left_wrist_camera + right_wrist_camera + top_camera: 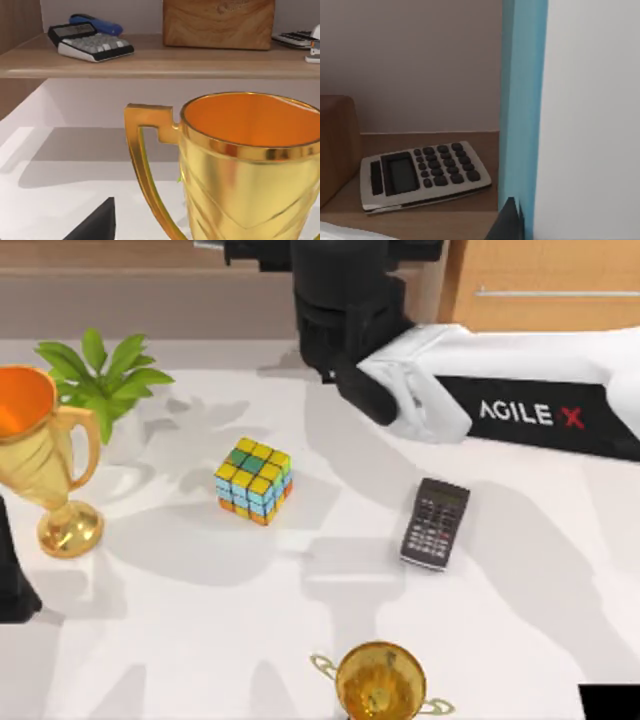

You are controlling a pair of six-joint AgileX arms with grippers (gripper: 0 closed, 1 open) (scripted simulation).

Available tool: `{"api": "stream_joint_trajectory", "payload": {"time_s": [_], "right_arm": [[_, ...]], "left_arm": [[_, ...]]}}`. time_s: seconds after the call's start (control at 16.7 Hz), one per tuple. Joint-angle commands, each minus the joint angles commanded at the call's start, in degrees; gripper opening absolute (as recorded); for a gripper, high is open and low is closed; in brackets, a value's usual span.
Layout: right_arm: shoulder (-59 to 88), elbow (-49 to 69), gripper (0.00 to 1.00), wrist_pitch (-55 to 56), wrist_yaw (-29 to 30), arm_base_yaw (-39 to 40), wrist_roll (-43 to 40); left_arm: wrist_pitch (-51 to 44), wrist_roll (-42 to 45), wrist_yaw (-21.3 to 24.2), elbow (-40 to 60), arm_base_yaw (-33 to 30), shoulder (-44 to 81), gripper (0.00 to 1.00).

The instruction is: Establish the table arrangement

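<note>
At centre of the table (200, 640): large plain white tabletop spanning nearly the whole top view; puzzle cube (254, 481) with yellow, green, blue and orange squares resting on it.
Right of the cube: black calculator (436, 523), lying flat, keys up, well apart from the cube.
Table's left side: tall gold trophy (45, 465) with orange inside, standing upright; leafy green plant (100, 375) just behind it.
Near edge, middle: second gold trophy (380, 685), seen from above, handles out to both sides.
Rear left: brown wooden shelf (150, 60), carrying a grey-and-black calculator (90, 42), a blue item (97, 23) behind that, a wooden block (218, 22) and another calculator (295, 37) farther along.
Rear right: light-wood drawer cabinet (540, 280) with silver bar handle.
Left gripper (12, 575): at the table's far left edge, close beside the tall gold trophy, whose cup and handle loom large in the left wrist view; claw state: cannot tell.
Right gripper (335, 310): at the rear middle, reached in toward the shelf on the white arm lettered AGILE X; claw state: cannot tell.
Right wrist view: silver calculator (425, 175) lying flat on wood; upright blue-edged white panel (570, 115) very close to the camera; whether touched or held: cannot tell.
</note>
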Motion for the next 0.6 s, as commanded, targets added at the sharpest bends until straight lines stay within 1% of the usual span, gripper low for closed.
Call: {"api": "stream_joint_trajectory", "payload": {"time_s": [0.18,0.3,0.6], "right_arm": [[-6.95,-8.68,0.00,0.19,-5.26,-1.63,5.22],[-12.67,-15.35,0.00,0.36,-10.27,-2.54,9.60],[-26.40,-33.66,0.00,0.17,-26.45,-5.02,22.53]], "left_arm": [[0.00,0.00,0.00,0.00,0.00,0.00,1.00],[0.00,0.00,0.00,0.00,0.00,0.00,1.00],[0.00,0.00,0.00,0.00,0.00,0.00,1.00]]}}
